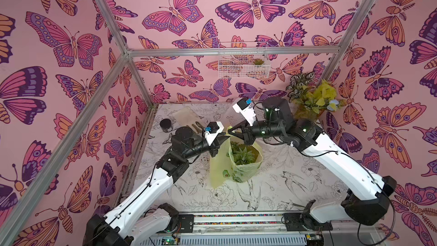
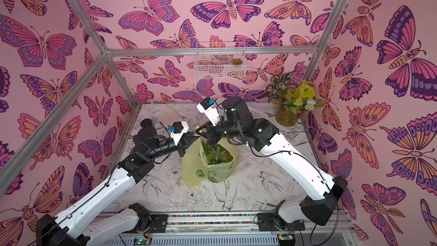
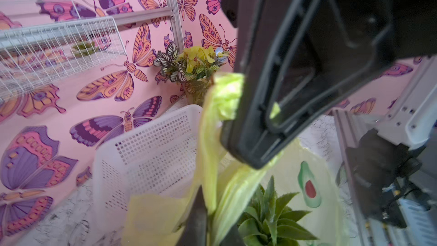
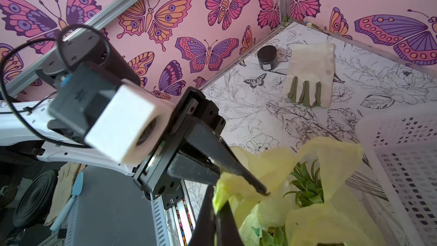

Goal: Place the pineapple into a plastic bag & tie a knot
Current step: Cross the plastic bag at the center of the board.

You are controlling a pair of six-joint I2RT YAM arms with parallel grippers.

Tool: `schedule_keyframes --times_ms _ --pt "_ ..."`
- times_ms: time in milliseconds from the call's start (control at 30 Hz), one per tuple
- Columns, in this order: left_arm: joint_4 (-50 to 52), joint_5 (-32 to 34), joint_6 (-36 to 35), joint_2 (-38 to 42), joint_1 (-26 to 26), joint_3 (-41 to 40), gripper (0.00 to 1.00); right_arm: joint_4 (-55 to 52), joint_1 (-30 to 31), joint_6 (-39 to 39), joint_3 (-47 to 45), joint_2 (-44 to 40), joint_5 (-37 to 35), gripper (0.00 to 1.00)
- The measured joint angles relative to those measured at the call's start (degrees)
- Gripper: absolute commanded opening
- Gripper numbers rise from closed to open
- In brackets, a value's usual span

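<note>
Pineapple (image 1: 243, 156) stands upright in the plastic bag (image 1: 239, 174) — crown pointing up.

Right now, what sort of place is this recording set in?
Most likely a staged robot data-collection booth, not a real home: butterfly-print wall panels on an aluminium frame, a flower-print table, and a mounting rail at its front edge.

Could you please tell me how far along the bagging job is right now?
Done: the pineapple sits upright inside the plastic bag. In hand: the left gripper and the right gripper are each shut on the bag's top plastic above the fruit, tips close together. Left: no knot is visible, so the tying is not yet done.
</note>
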State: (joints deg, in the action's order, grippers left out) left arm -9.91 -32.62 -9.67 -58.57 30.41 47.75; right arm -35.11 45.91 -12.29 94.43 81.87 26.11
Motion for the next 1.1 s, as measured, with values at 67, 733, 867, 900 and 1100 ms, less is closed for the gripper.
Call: schedule_keyframes --times_ms 67,733,867,900,1100 --pt "-1.0 0.2 1.3 -0.3 -0.1 -0.1 0.00 -0.9 0.0 1.1 0.5 0.2 -0.7 0.48" --pt "-8.6 7.7 10.2 -0.3 -0.1 -8.3 0.00 -19.4 -6.6 50.1 3.4 -1.0 -2.1 0.89" --pt "-9.6 8.7 10.4 -0.2 -0.2 -9.1 0.00 -21.3 -7.7 55.5 8.0 6.6 3.5 0.87" --pt "-9.8 8.8 10.4 0.0 -0.3 -9.4 0.00 -22.1 -8.0 56.5 9.7 8.5 5.1 0.86" --pt "-9.9 9.9 11.0 0.8 -1.2 -10.6 0.00 -27.5 -9.5 61.2 20.6 18.4 13.3 0.87"
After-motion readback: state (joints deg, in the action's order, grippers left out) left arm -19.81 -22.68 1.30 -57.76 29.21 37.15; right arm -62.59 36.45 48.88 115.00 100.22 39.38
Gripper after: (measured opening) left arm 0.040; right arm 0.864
